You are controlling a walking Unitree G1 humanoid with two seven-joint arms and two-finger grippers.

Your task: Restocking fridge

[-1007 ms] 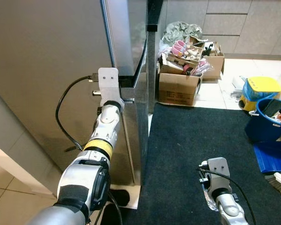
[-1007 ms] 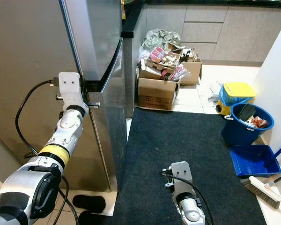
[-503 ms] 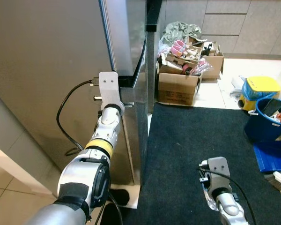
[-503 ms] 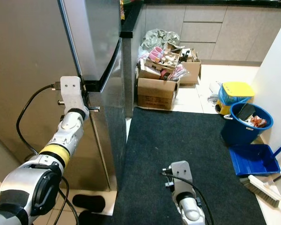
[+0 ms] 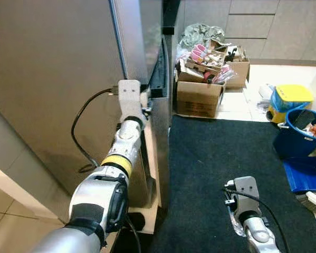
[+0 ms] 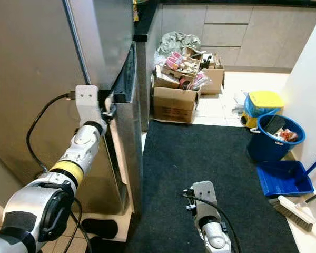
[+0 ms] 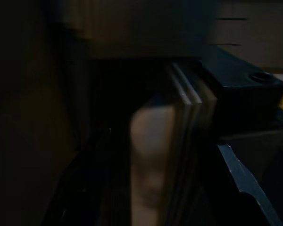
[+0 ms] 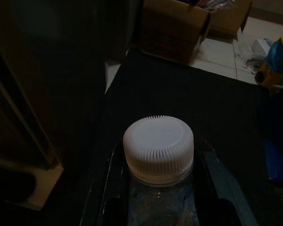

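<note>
Left gripper [image 6: 109, 112] was raised at the top edge of the lower fridge door [image 6: 127, 132], door ajar, finger state could not be told, right gripper [image 8: 156, 197] hung low over the black mat [image 6: 200, 153], fingers closed around a white-capped bottle [image 8: 158, 149].

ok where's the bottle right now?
The bottle is held in the right gripper, low on the robot's right above the black mat, with its ribbed white cap toward the wrist camera.

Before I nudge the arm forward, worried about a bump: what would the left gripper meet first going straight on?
Probably the fridge door's top edge; the left gripper already sits there, depth unclear.
</note>
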